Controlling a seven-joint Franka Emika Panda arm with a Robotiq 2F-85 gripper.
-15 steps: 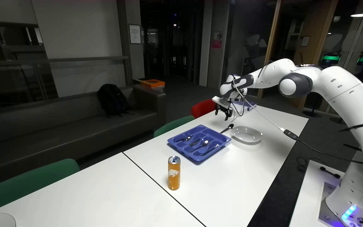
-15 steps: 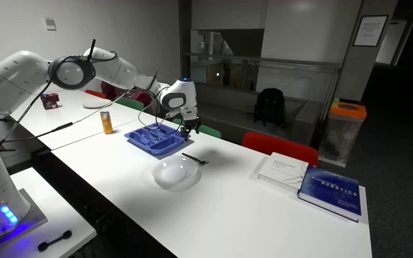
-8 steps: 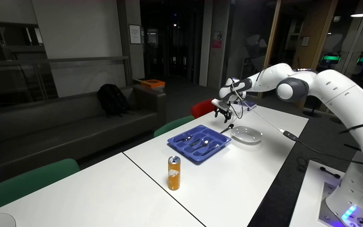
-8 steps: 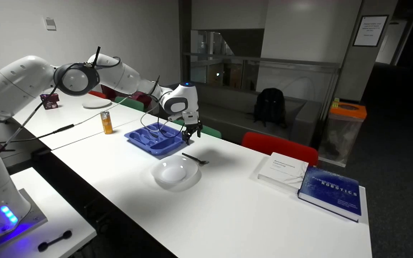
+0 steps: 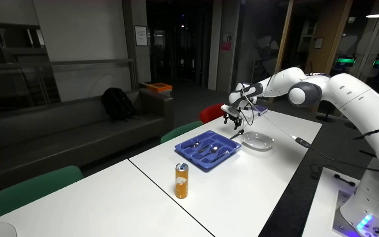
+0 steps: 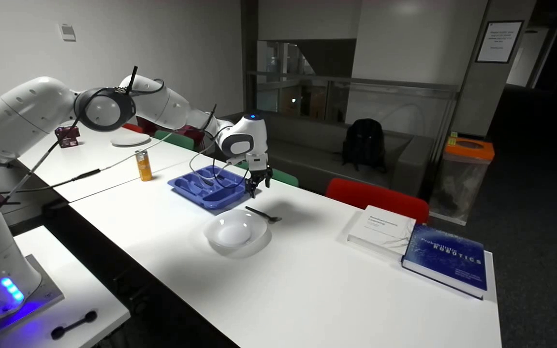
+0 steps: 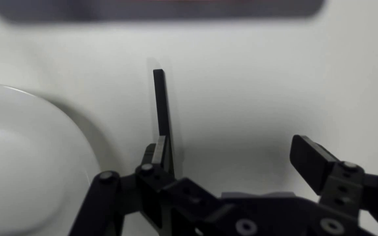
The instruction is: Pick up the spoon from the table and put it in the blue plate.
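The black two-fingered claw (image 7: 230,147) hangs wide; in the wrist view its left finger (image 7: 159,151) overlaps the slim black-handled spoon (image 7: 161,102), so lowering could pin it.

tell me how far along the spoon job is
Done: the gripper hangs open above the table, near the loose spoon.
In hand: probably lining up; in the wrist view the gripper partly covers the spoon's handle, and it holds nothing.
Left: grasping, lifting and placing, since that spoon lies on the table beside the white dish, outside the blue cutlery tray.
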